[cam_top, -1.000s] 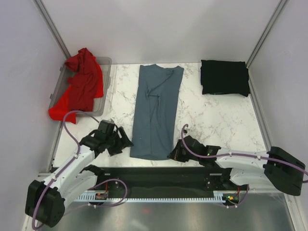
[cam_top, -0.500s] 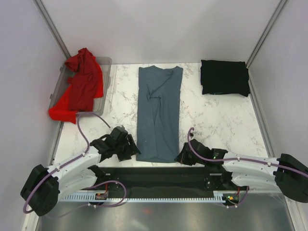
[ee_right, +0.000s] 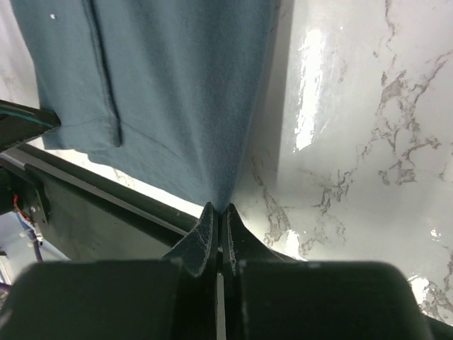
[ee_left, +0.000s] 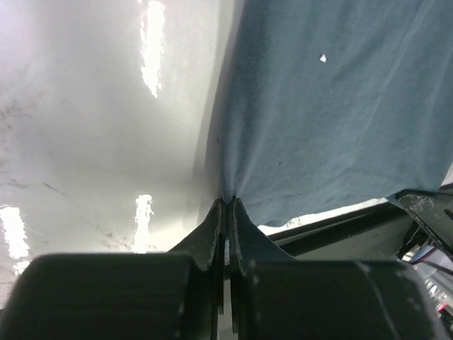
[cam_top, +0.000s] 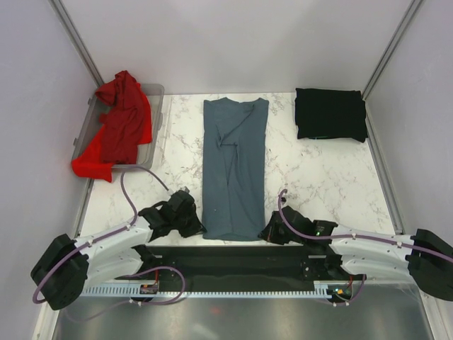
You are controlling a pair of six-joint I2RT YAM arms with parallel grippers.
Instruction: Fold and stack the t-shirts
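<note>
The blue-grey t-shirt (cam_top: 233, 166) lies as a long strip down the middle of the marble table, sleeves folded in. My left gripper (cam_top: 200, 228) is shut on its near left corner; in the left wrist view the cloth (ee_left: 325, 120) runs into the closed jaws of that gripper (ee_left: 228, 202). My right gripper (cam_top: 265, 232) is shut on the near right corner, where the cloth (ee_right: 163, 92) is pinched at the tips of the gripper (ee_right: 217, 207). The black t-shirt (cam_top: 330, 114) lies folded at the back right. The red t-shirt (cam_top: 117, 127) is crumpled in the bin.
A clear plastic bin (cam_top: 157, 113) stands at the back left with the red shirt spilling over its near edge. Grey walls enclose the table on three sides. A black rail (cam_top: 233, 258) runs along the table's near edge between the arm bases.
My left gripper moved right to the shirt's near left corner and shut on it. The right gripper shifted slightly right, still holding its corner; the shirt's near hem straightened.
</note>
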